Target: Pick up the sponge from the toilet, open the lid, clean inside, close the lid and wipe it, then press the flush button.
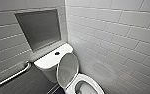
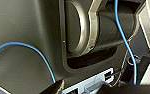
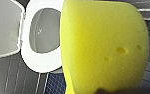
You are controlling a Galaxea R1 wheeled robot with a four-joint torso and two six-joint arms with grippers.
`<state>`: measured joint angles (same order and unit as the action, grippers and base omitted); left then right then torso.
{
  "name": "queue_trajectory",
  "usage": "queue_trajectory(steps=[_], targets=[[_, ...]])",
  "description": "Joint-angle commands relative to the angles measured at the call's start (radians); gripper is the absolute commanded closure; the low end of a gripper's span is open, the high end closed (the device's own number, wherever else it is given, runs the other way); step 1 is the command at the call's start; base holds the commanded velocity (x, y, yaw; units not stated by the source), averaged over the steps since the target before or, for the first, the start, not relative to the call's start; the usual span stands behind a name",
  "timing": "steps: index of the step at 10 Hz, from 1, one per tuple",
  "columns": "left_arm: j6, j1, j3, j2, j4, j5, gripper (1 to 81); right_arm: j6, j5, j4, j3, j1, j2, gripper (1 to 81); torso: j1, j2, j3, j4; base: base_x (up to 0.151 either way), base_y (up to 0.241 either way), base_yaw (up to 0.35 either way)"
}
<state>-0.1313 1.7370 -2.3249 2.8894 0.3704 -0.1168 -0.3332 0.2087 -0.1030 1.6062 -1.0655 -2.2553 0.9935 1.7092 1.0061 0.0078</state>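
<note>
My right hand was closed on the sponge at its near end; soft, light, easily squashed, toilet bowl beyond.

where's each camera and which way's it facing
Head: high on the robot, looking down at the white ceramic toilet, white oval lid raised.
Left wrist: on that arm, facing the robot's dark housing and blue cable.
Right wrist: on that arm, above the bowl, bright yellow sponge close ahead.
Head and right wrist share toilet and lid.

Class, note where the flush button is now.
Head view, left of centre: the small round dark flush button sits mid-top on the white ceramic tank, behind the raised oval lid.
</note>
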Motion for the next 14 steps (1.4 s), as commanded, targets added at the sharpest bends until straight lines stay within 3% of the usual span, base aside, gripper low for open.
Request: queue_trajectory(steps=[1, 4, 5, 7, 9, 11, 14], targets=[[0.005, 0.031, -0.019, 0.027, 0.012, 0.066, 1.0, -0.021, -0.14, 0.005, 0.04, 0.19, 0.017, 81.1, 0.0, 0.0, 0.0, 0.0, 0.0, 0.0, 0.0], [0.005, 0.056, -0.025, 0.036, 0.008, 0.065, 1.0, -0.023, -0.215, -0.006, 0.066, 0.31, -0.012, 81.1, 0.0, 0.0, 0.086, 0.0, 0.0, 0.0, 0.0], [0.005, 0.063, -0.028, 0.044, 0.012, 0.066, 1.0, -0.023, -0.251, -0.018, 0.078, 0.351, -0.028, 81.1, 0.0, 0.0, 0.045, 0.0, 0.0, 0.0, 0.0], [0.005, 0.065, -0.037, 0.05, 0.01, 0.065, 1.0, -0.023, -0.335, -0.024, 0.109, 0.44, -0.074, 81.1, 0.0, -0.001, 0.068, 0.0, 0.0, 0.0, 0.0], [0.005, 0.065, -0.047, 0.058, 0.008, 0.065, 1.0, -0.023, -0.407, -0.027, 0.22, 0.482, -0.176, 81.1, 0.0, -0.001, 0.068, 0.0, 0.0, 0.0, 0.0], [0.005, 0.063, -0.076, 0.073, 0.004, 0.063, 1.0, -0.021, -0.442, -0.017, 0.315, 0.508, -0.268, 81.1, 0.0, -0.001, 0.068, 0.0, 0.0, 0.0, 0.0], [0.004, 0.06, -0.116, 0.102, 0.005, 0.065, 1.0, -0.021, -0.492, -0.015, 0.351, 0.603, -0.353, 81.1, 0.0, -0.001, 0.068, 0.0, 0.0, 0.0, 0.0]])
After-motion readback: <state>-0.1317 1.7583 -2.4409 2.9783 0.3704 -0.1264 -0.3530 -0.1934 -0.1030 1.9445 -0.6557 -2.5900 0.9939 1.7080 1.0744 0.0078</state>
